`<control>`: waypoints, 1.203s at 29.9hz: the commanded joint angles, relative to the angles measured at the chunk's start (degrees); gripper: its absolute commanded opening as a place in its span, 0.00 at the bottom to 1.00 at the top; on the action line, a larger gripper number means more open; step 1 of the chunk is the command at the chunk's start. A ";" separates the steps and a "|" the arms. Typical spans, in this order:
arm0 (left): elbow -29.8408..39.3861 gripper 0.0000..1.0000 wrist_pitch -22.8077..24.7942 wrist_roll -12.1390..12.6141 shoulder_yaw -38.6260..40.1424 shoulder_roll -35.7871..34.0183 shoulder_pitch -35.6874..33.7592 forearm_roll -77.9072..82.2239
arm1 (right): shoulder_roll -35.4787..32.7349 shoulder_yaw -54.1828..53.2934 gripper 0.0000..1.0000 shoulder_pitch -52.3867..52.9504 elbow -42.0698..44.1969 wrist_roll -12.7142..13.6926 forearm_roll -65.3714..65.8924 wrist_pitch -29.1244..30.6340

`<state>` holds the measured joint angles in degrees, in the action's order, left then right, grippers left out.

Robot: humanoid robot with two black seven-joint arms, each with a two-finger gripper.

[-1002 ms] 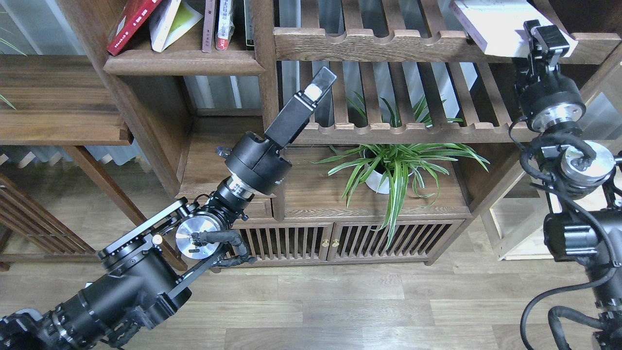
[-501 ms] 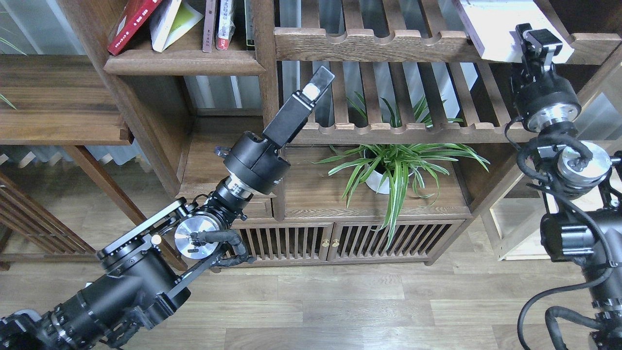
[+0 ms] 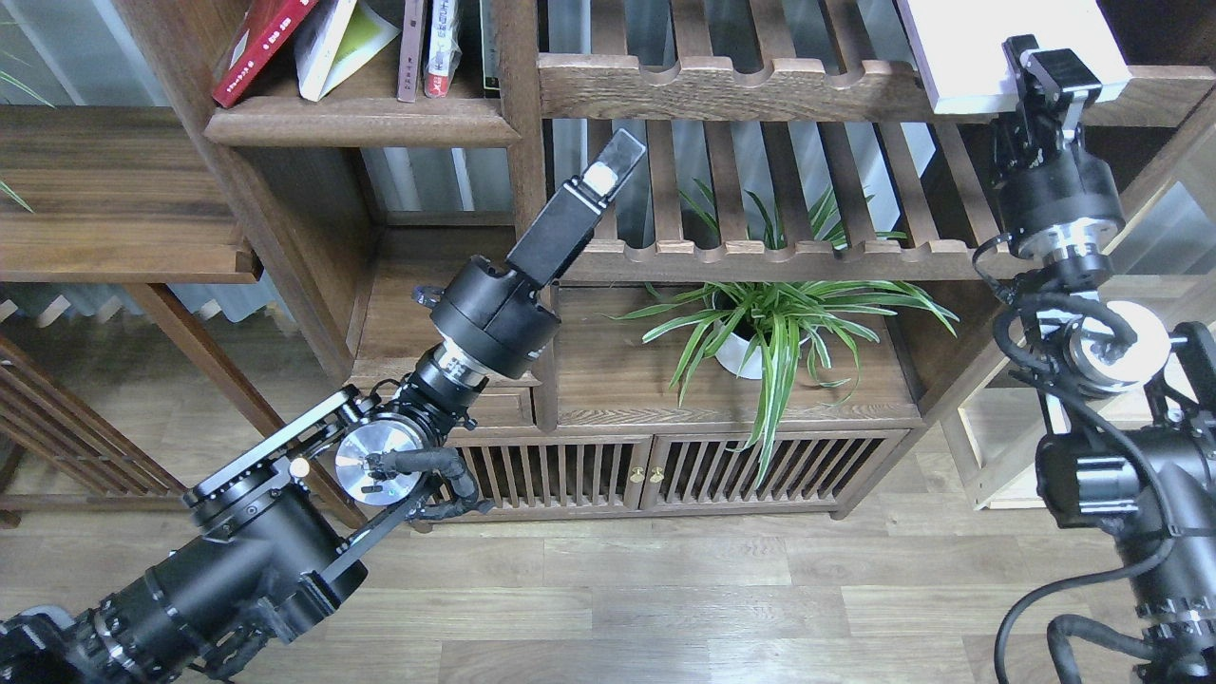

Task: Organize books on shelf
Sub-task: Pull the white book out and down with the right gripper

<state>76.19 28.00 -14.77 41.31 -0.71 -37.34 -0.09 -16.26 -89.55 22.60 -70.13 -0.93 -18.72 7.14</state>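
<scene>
Right gripper (image 3: 1048, 66) clamped on near corner of white book (image 3: 988, 52), book being lifted off top slatted rack (image 3: 722, 90), upper right. Left gripper (image 3: 608, 169) empty, fingers together, well apart from book. Red book (image 3: 261, 47) leaned on shelf (image 3: 361, 123), upper left.

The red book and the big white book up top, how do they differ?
The red book leans tilted on the dark shelf at upper left, untouched; the white book is being lifted off the slatted rack at upper right, with the right gripper at its edge. The white one looks thicker. Both are cut off by the top of the view.
</scene>
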 commanded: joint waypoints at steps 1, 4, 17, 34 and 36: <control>-0.08 0.99 0.00 0.01 0.09 0.00 0.17 0.00 | 0.00 -0.01 0.06 -1.86 0.00 0.05 -0.27 4.62; -0.08 0.99 0.00 -0.08 0.09 -0.08 0.43 0.00 | 0.09 0.34 0.06 -3.61 -0.09 0.05 -0.35 9.37; -1.66 0.99 0.00 0.00 0.18 0.35 0.52 -2.81 | 5.62 2.80 0.04 -9.86 -1.85 0.14 -0.62 20.86; -3.94 0.98 0.00 11.96 0.62 0.71 -0.53 -13.98 | 13.98 10.97 0.05 -10.12 -4.75 0.14 -0.62 20.86; -4.38 0.98 0.00 12.05 0.62 0.71 -0.71 -13.98 | 14.06 12.55 0.04 -10.04 -5.01 0.14 -0.62 20.86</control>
<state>72.26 28.00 -3.27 41.86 0.00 -37.78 -13.86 -2.56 -79.00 12.41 -74.82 -0.79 -19.34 28.00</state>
